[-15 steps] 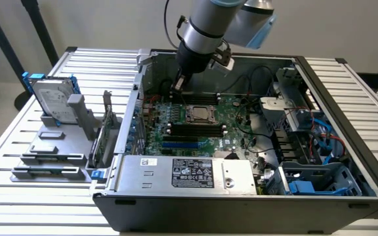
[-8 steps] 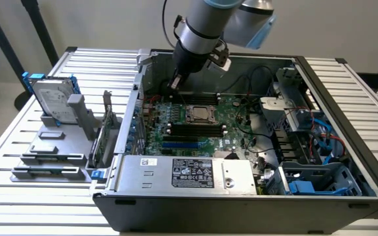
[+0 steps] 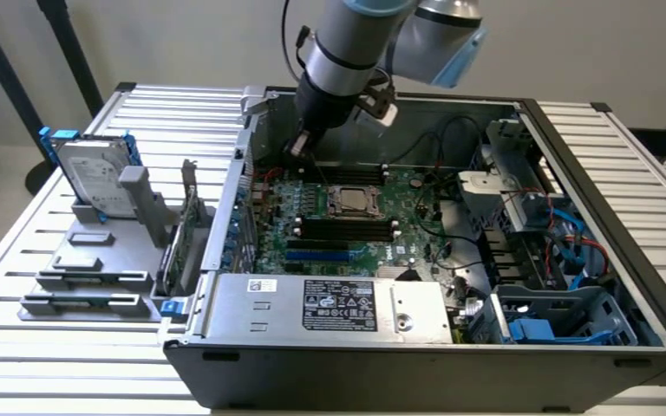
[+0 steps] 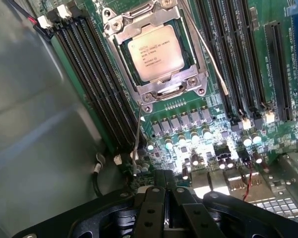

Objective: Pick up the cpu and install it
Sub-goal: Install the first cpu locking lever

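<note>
While the arm (image 3: pixel 345 52) reaches down into the open computer case (image 3: pixel 426 377) on the slatted table (image 3: pixel 32 364), its gripper (image 3: pixel 298 149) hangs over the far part of the motherboard (image 3: pixel 408 227), close to the case wall on the exterior view's left. Seen from the wrist, the gripper (image 4: pixel 165 193) is clenched: the two black fingers (image 4: pixel 153 210) press flat against each other with nothing between them, so it carries no part. The cpu (image 3: pixel 353 200) is not in the grip; it lies flat in the middle of the board, apart from the fingertips and nearer to the viewer than they are. In the wrist view the cpu (image 4: pixel 153 52) shows its dull silver top with small printed text, and it sits inside the socket frame (image 4: pixel 120 30), whose metal rim runs around all four edges of the chip. Rows of black memory slots (image 4: pixel 94 84) lie on either side of the socket. A grey metal power box (image 3: pixel 322 303) with a label fills the near left corner of the case, and blue cables (image 3: pixel 576 243) run along its right side. Outside the case, on the exterior view's left, a silver hard drive (image 3: pixel 93 178) with blue rails stands upright on a grey stand (image 3: pixel 90 282).
</note>
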Tool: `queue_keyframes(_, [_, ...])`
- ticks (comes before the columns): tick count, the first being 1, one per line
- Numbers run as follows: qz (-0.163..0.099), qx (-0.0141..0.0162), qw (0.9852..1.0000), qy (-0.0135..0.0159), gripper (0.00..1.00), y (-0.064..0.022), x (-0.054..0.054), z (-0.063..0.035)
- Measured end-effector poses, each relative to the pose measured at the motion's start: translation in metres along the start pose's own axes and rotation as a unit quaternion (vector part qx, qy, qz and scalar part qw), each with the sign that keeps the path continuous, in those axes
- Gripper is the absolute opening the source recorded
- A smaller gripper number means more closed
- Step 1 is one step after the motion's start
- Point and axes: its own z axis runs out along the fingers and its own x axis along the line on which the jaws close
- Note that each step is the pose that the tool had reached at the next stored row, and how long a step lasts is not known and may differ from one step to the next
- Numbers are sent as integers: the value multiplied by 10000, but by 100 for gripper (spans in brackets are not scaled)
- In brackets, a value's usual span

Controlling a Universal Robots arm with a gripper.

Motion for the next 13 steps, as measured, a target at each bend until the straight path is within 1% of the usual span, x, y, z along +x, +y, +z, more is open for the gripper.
queue_keyframes(3, [168,-17,9998,64,11,-6,-3,4])
queue_keyframes(4, [221,-19,9997,91,11,-7,-4,5])
queue_keyframes(5, [273,-19,9995,125,11,-8,-4,5])
queue_keyframes(7, [361,-5,9991,212,11,-10,-5,6])
queue_keyframes(10, [453,35,9983,364,11,-12,-6,7])
queue_keyframes(11, [489,45,9980,410,11,-12,-6,7])
queue_keyframes(12, [529,52,9976,451,11,-12,-7,8])
queue_keyframes(13, [565,54,9972,482,11,-11,-6,9])
